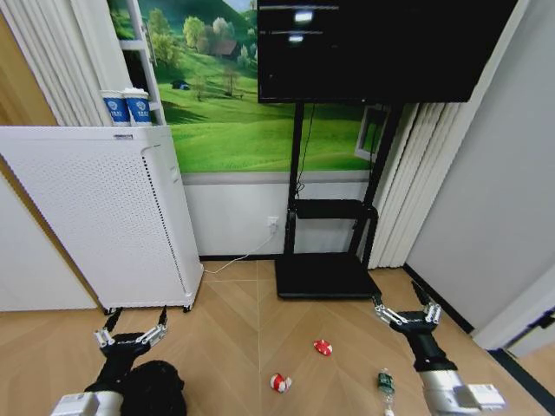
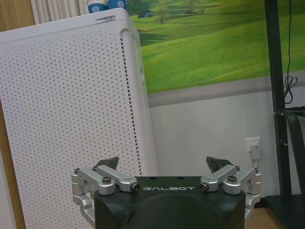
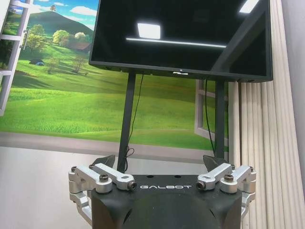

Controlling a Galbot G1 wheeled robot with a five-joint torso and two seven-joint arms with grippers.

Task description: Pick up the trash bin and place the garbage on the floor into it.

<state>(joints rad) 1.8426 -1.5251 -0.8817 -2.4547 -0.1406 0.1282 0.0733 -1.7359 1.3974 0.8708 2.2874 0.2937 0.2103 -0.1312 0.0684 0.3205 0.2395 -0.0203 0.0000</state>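
Note:
The black trash bin (image 1: pixel 158 389) stands on the wooden floor at the lower left, partly behind my left arm. My left gripper (image 1: pixel 132 333) hovers open just beyond the bin's top, holding nothing; in the left wrist view the left gripper (image 2: pixel 163 164) points at the white appliance. The garbage lies on the floor: a red-and-white wrapper ball (image 1: pixel 323 347), a second wrapper ball (image 1: pixel 279 382) and a small green-and-clear piece (image 1: pixel 385 381). My right gripper (image 1: pixel 408 313) is open and empty above the floor, right of the garbage; in the right wrist view the right gripper (image 3: pixel 158 162) faces the screen.
A tall white perforated appliance (image 1: pixel 104 217) stands at the left with blue-and-white paper cups (image 1: pixel 127 106) above it. A black screen (image 1: pixel 381 48) on a black stand (image 1: pixel 325 276) fills the middle back. White curtains and a grey wall close the right.

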